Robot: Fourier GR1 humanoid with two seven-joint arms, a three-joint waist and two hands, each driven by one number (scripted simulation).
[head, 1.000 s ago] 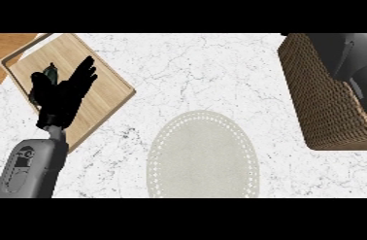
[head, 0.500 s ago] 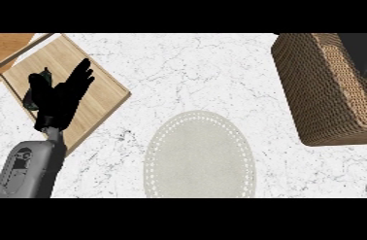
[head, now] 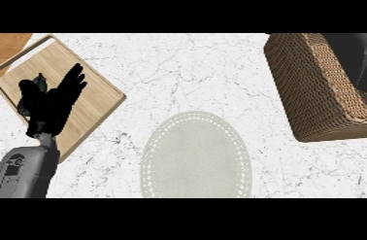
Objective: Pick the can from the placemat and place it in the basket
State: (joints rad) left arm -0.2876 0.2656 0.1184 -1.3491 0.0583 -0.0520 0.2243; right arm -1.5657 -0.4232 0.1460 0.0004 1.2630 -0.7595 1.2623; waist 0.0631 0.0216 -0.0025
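1. I see the left robot hand (head: 52, 105) at the left of the table (head: 193, 69), released, with its fingers straight and pointing toward the far side.
2. It sits over the near-left part of a wooden cutting board (head: 97, 91) that lies at an angle on the table. Its grey forearm (head: 25, 171) comes in from the near-left corner.
3. A small dark thing (head: 40, 79) shows just at the far side of the hand. It is too hidden for me to say what it is.
4. The round pale placemat (head: 195, 156) lies near me at the middle of the table.
5. The woven basket (head: 308, 88) stands at the far right, well apart from the placemat, with its right side cut off by the edge of the view.
6. From this view I cannot tell where the can is.
7. The right robot hand does not show.
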